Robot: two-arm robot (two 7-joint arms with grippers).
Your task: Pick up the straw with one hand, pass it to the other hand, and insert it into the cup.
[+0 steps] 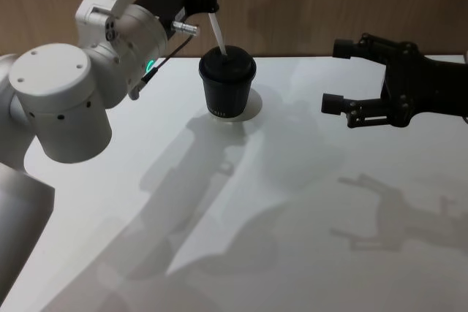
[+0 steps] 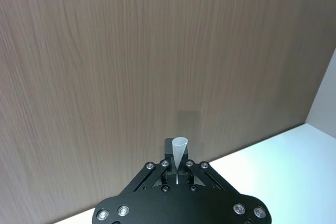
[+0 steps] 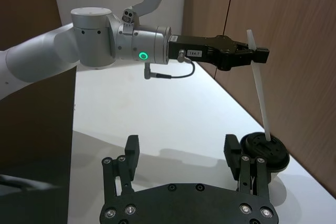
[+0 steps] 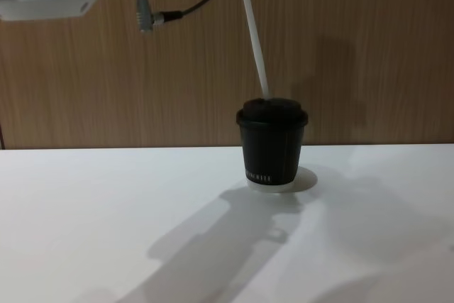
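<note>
The left gripper [image 1: 207,6], on the silver arm with the teal ring light, pinches the straw [image 1: 218,34] near its upper end and holds it tilted above the cup [image 1: 227,89], which stands upright near the middle of the far edge of the table [image 1: 292,217], close to the wooden wall [image 4: 369,47]. The straw's lower tip meets the black lid [image 1: 227,63]; whether it has entered the opening cannot be told from these views. The right gripper [image 1: 335,77] hovers over the right side of the table, apart from the cup, its fingers spread wide and holding nothing. The handover looks done and the insertion is the step in hand. The next move likely calls for the left arm to line the tip up with the lid's hole and press the straw straight down, then part its fingers; a tilted push could bend the thin tube or nudge the light cup.
</note>
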